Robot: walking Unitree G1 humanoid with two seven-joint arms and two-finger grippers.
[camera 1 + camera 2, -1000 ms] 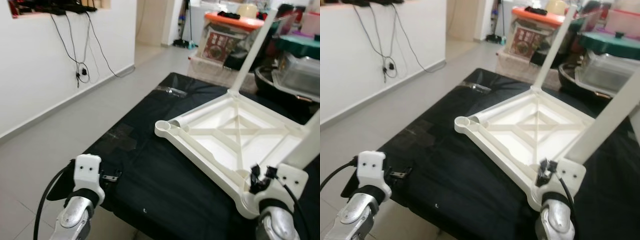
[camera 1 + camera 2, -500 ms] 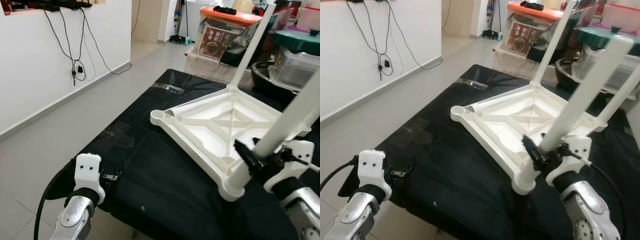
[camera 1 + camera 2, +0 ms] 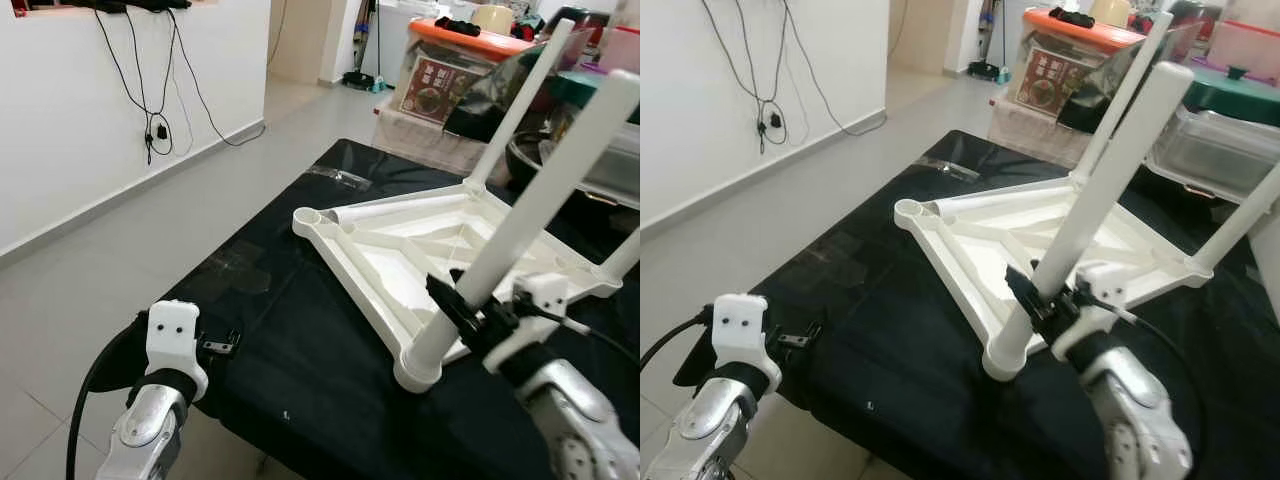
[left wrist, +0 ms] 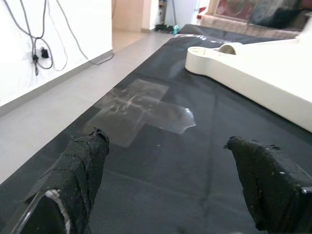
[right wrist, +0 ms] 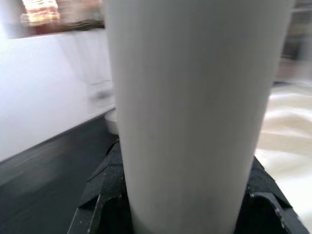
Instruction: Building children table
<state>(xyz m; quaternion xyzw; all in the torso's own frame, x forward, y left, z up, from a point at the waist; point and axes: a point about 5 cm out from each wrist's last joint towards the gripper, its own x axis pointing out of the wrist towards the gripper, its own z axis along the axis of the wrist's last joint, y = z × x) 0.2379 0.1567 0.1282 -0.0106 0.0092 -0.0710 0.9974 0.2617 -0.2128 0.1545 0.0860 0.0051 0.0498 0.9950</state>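
Observation:
A white children's table (image 3: 352,268) lies upside down on a black-covered surface (image 3: 300,340). Two white legs stand in its far corner (image 3: 515,100) and its right corner (image 3: 625,255). My right gripper (image 3: 468,312) is shut on a third leg (image 3: 545,175), low on its shaft. That leg tilts, with its lower end at the near corner socket (image 3: 420,370). The left corner socket (image 3: 306,216) is empty, and a loose leg (image 3: 385,211) lies beside it inside the frame. My left gripper (image 4: 170,161) hangs open over the cloth's near left edge, holding nothing.
Storage bins, one with an orange lid (image 3: 470,40), and clear containers (image 3: 610,150) crowd behind the surface. Cables (image 3: 160,130) hang on the white wall to the left, above bare tiled floor (image 3: 90,270). A patch of clear tape (image 4: 141,109) sticks to the cloth.
My right gripper has swung left with the leg and the table's near corner. The left arm has stayed put. The camera has shifted a little.

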